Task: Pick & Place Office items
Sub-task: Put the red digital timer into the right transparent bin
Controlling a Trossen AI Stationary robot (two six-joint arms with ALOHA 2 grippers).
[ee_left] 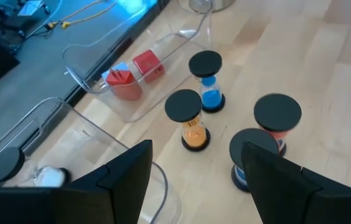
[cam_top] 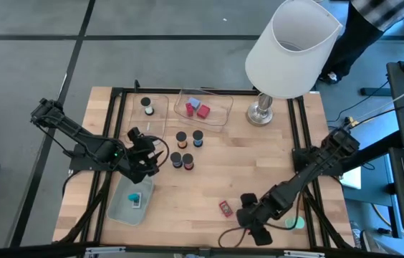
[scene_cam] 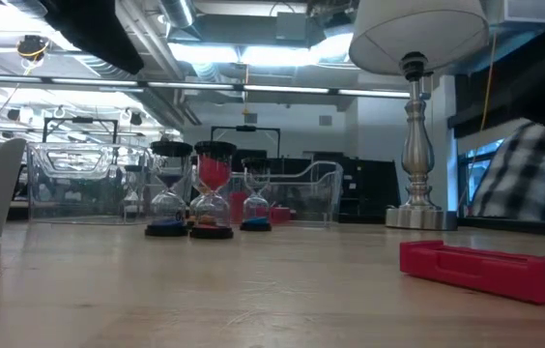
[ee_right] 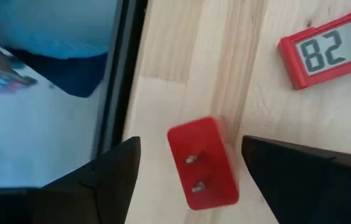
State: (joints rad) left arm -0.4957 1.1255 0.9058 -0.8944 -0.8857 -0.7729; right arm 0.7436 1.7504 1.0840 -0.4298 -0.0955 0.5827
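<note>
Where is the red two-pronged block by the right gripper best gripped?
Likely across its two long flat sides, coming from above: the red block lies on the table, prongs facing the camera, lengthwise between the open fingers of the right gripper.

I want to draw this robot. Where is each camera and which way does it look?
High view: above the table, looking straight down; left gripper and right gripper show.
Low view: at table-top height, looking level across at black-capped glass sand timers; part of the left gripper shows.
Left wrist view: on the left arm, past its open fingers toward those timers.
Right wrist view: on the right arm, red plug block between its open fingers.
Shared: the flat red digital timer, right wrist and low views.
</note>
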